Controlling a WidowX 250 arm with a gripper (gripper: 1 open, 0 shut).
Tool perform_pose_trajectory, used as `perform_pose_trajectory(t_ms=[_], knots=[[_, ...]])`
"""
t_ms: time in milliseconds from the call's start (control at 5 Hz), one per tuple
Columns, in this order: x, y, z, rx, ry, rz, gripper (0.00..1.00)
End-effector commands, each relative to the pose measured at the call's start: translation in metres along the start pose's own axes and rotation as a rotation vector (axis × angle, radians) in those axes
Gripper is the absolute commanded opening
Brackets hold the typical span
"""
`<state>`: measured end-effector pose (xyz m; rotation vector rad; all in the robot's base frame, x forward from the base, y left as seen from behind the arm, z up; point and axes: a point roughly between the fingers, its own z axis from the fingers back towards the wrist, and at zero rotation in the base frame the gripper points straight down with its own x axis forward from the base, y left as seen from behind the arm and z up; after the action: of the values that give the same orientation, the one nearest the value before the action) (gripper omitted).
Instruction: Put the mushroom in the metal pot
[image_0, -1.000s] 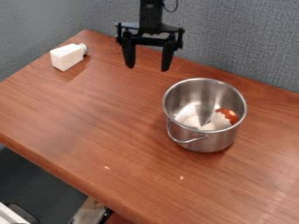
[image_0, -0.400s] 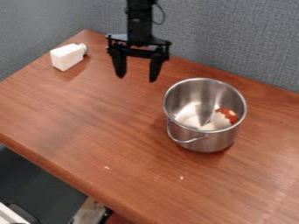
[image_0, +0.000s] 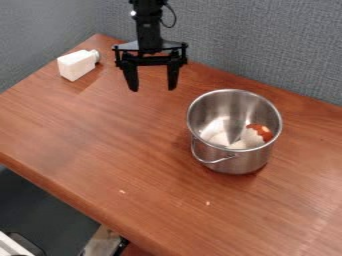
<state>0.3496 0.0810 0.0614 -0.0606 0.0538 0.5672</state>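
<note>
Steel pot (image_0: 235, 130) sits down to the right of the gripper (image_0: 150, 80), whose jaws hang spread and empty; the mushroom (image_0: 261, 131) seems to lie inside it, white block (image_0: 78, 65) off left

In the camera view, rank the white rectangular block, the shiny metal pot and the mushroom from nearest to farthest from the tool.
1. White rectangular block: left of the open tool, at the table's back corner.
2. Shiny round metal pot: to the tool's right and nearer the camera; its rim is almost as close as the block.
3. Small orange-capped mushroom: inside the pot, by its far right wall.
</note>
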Motion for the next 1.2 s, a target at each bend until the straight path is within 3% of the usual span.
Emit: perform_pose_trajectory(t_ms=[0, 200, 400, 600, 800, 1000], knots=[[0.004, -0.019, -0.013, -0.037, -0.024, 0.064, 1.0], [0.011, -0.025, -0.009, -0.103, -0.04, 0.139, 1.0], [0.003, -0.025, -0.032, -0.096, -0.061, 0.094, 1.0], [-0.005, -0.025, -0.039, -0.092, -0.086, 0.047, 1.0], [-0.012, -0.046, -0.041, -0.114, -0.063, 0.084, 0.0], [-0.018, -0.066, -0.043, -0.134, -0.041, 0.12, 0.0]])
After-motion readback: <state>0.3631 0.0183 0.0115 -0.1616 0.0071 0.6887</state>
